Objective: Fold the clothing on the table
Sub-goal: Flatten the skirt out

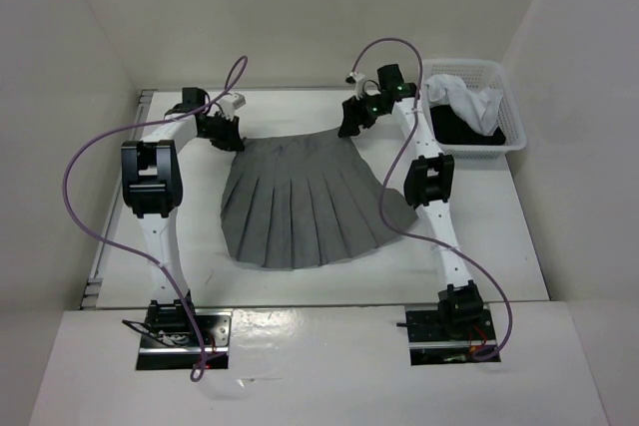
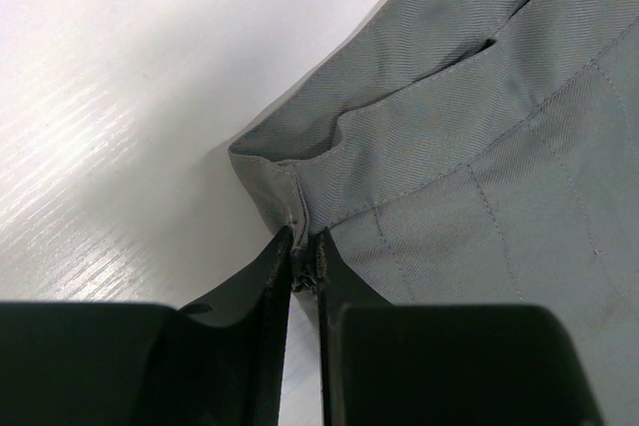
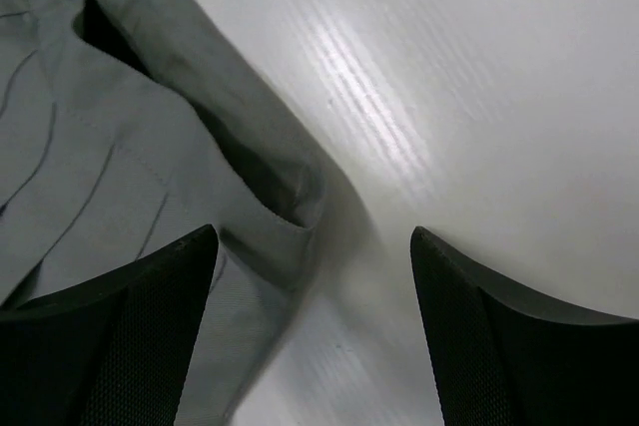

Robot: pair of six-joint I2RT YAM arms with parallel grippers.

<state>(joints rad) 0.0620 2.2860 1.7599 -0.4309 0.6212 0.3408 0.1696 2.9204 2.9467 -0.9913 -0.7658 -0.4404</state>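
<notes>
From above, the dark grey pleated skirt (image 1: pixel 300 202) lies spread flat mid-worktop (image 1: pixel 329 286), with its waistband at the far side and its hem toward the arm bases. The left fingers (image 1: pixel 222 130) sit at its far-left waistband corner and the right fingers (image 1: pixel 351 119) at the far-right one. A white basket (image 1: pixel 487 151) stands far right.

Left wrist view: the fingers (image 2: pixel 280 266) are pinched closed on the waistband corner — right at its seam.

Right wrist view: the fingers gape wide, gripping nothing — one (image 3: pixel 140 336) over the skirt's corner, the other (image 3: pixel 519 346) over bare worktop.
</notes>
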